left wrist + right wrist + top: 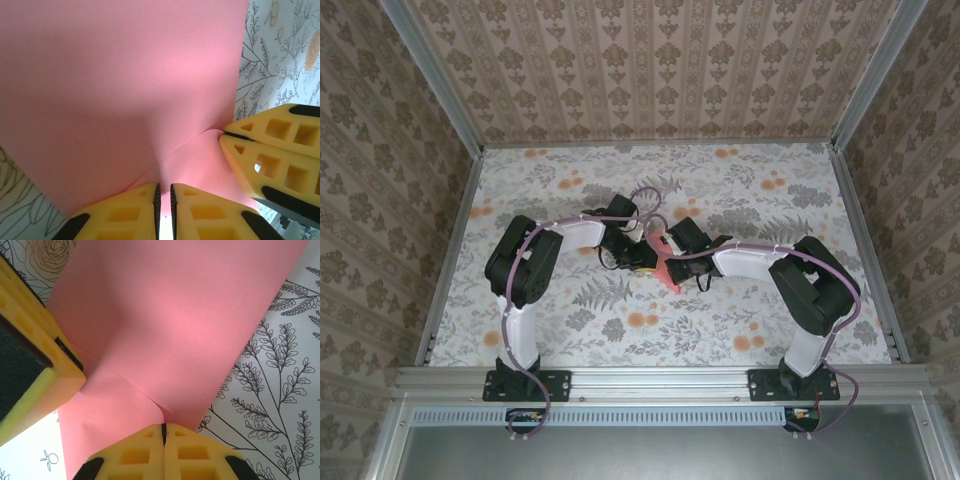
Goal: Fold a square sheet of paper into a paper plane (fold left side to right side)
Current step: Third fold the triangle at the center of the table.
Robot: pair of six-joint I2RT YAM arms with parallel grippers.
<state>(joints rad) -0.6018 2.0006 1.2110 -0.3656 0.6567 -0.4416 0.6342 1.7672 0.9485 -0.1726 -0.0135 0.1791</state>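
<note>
The salmon-pink sheet of paper (666, 272) sits at the table's middle, between both grippers. In the left wrist view the paper (120, 75) is doubled over, one layer's edge running diagonally across the other. My left gripper (164, 187) has its jaws a narrow slit apart, and the paper's edge reaches into the slit. My right gripper (163, 429) is shut on a curled-over corner of the paper (180, 315). Its fingers (270, 150) also pinch the paper at the right of the left wrist view. From above, the left gripper (642, 255) and right gripper (671, 262) nearly touch.
The floral tablecloth (720, 190) covers the table, with patterned walls on three sides and a metal rail (660, 380) along the near edge. Both arms bend inward toward the centre. Open cloth lies behind and to both sides of the grippers.
</note>
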